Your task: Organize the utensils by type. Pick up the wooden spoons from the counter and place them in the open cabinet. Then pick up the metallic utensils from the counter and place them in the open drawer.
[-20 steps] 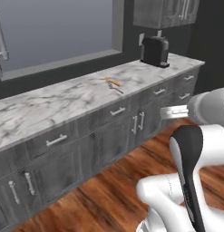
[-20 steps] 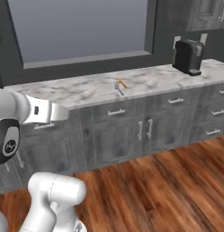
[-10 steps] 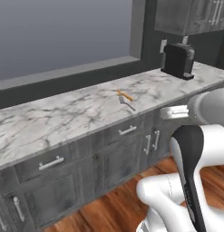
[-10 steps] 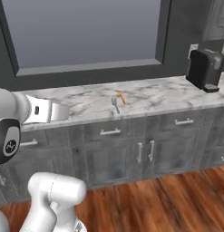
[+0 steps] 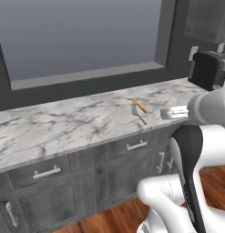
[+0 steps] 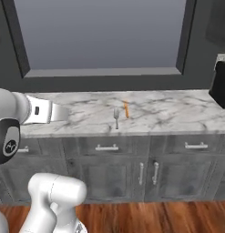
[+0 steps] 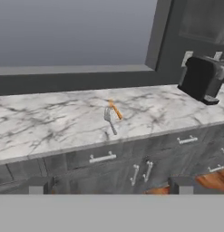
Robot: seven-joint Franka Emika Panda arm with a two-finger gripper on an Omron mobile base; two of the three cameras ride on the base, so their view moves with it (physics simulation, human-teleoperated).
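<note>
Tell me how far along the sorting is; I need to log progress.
Nothing visibly done: a wooden spoon is still on the counter, so that step isn't finished. In hand: nothing; the hand is open, away from the counter. Left: the fork and wooden spoon lie on it, awaiting the drawer and the cabinet respectively.

Fork [image 6: 116, 118], wooden spoon [image 6: 126, 109] on counter [image 6: 177, 111]

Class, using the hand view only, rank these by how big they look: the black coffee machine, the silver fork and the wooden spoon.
1. Black coffee machine, clearly largest.
2. and 3. Silver fork and wooden spoon on the counter: both look similar in length; the fork lies slightly nearer the camera, so I will not rank them.
</note>
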